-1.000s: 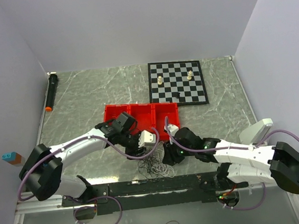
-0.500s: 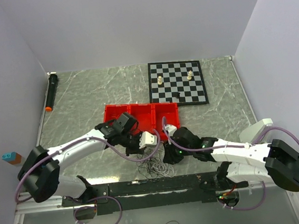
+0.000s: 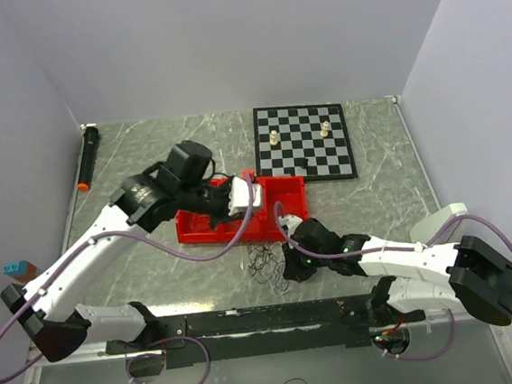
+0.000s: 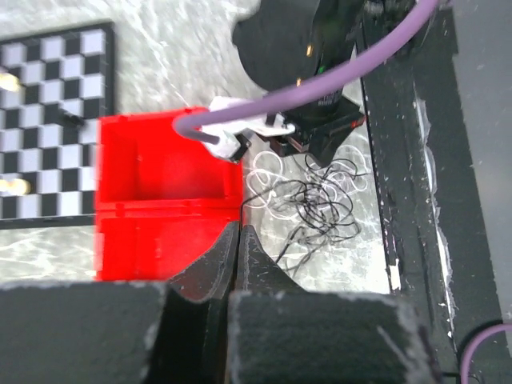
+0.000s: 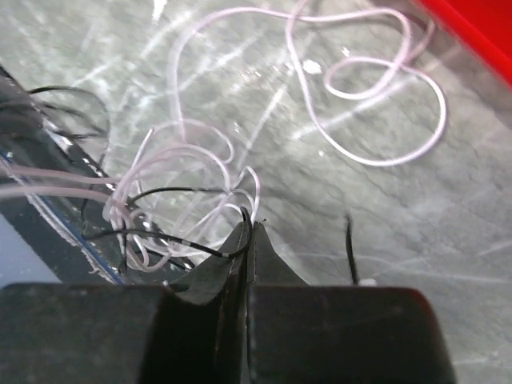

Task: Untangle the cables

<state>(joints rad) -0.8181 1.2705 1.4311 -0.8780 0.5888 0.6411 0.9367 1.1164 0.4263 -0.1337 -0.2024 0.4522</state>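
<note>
The cables (image 3: 265,262) are a small tangle of thin black and white loops on the marble table, just in front of the red bin. My left gripper (image 3: 239,203) hangs raised over the bin. In the left wrist view its jaws (image 4: 238,230) are pressed together, and a fine black strand seems to run from their tips to the cables (image 4: 316,200). My right gripper (image 3: 284,266) sits low at the tangle's right side. Its jaws (image 5: 250,224) are shut on a black cable that bends over the tips. White loops (image 5: 184,172) lie beside it.
A red three-compartment bin (image 3: 196,227) stands mid-table. A chessboard (image 3: 304,142) with a few pieces lies behind it. A black marker with an orange tip (image 3: 88,158) lies along the left wall. The black base rail (image 3: 250,320) runs just in front of the tangle.
Both grippers have closed. The left arm has lifted and swung back over the red bin, and the tangle has been drawn away from the rail toward the bin.
</note>
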